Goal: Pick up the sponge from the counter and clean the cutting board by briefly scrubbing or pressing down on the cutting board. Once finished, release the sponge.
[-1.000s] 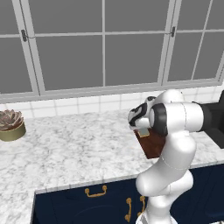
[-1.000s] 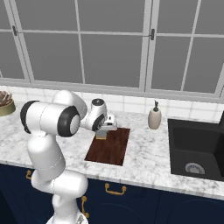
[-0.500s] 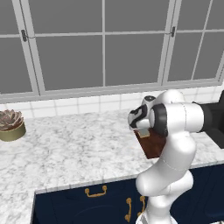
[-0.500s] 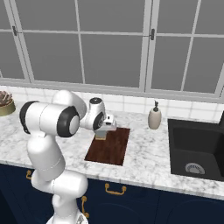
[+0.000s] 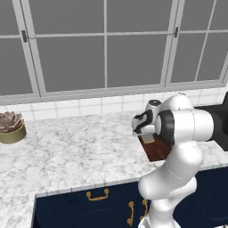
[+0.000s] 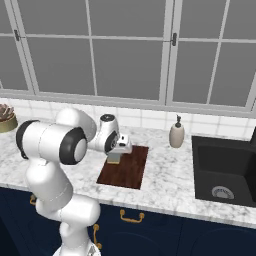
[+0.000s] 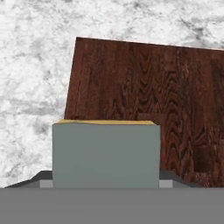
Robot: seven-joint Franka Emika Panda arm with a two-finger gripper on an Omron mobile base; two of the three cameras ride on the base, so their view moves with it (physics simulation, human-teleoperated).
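Note:
My gripper [image 6: 118, 150] is shut on the sponge [image 6: 114, 159], a small grey-green block with a yellow base. It holds the sponge low at the left edge of the dark reddish-brown cutting board [image 6: 127, 169]. I cannot tell whether sponge and board touch. In the left base view the gripper [image 5: 145, 130] has the sponge [image 5: 148, 138] under it at the board's [image 5: 156, 150] far left corner. The hand view looks down past the sponge [image 7: 106, 153], whose dark fingertips [image 7: 171, 176] flank it, onto the board [image 7: 148, 96] and the marbled counter [image 7: 30, 65].
A soap bottle [image 6: 176, 135] stands behind the board on the right, and the black sink [image 6: 225, 170] lies beyond it. A potted succulent [image 5: 11, 127] sits far left on the counter [image 5: 75, 151]. Windows and a tiled wall run along the back.
The gripper has moved a little toward the front with the sponge, along the board's left edge. Nothing else has moved.

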